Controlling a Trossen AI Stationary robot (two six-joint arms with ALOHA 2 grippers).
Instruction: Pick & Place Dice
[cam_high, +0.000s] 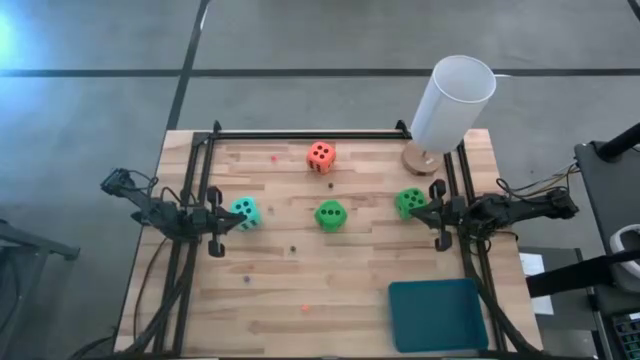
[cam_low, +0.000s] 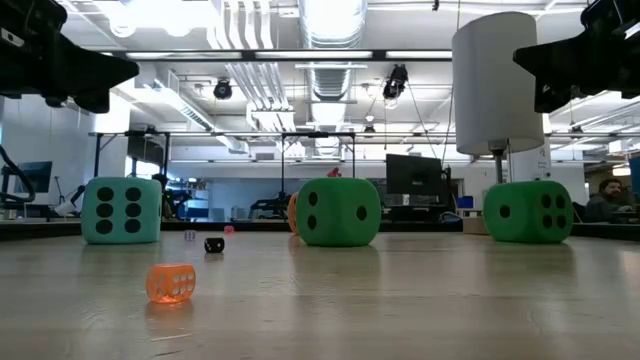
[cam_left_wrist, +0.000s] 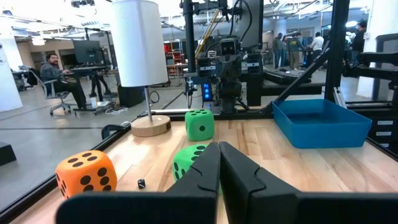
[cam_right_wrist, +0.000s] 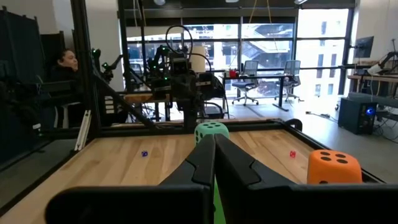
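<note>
While both clenched claws block wrist views, overhead shows four dice (cam_high: 321, 156).

Four soft-looking dice with dark pips rest on the wooden table top, none stacked and none touching. The orange-red die (cam_high: 321, 156) sits toward the far edge, apart from the others. The turquoise die (cam_high: 245, 212) lies at the left side. One bright green die (cam_high: 330, 215) lies near the centre; the second green die (cam_high: 409, 203) lies at the right side. These three form a rough row. All four appear to sit flat on one face.
</note>
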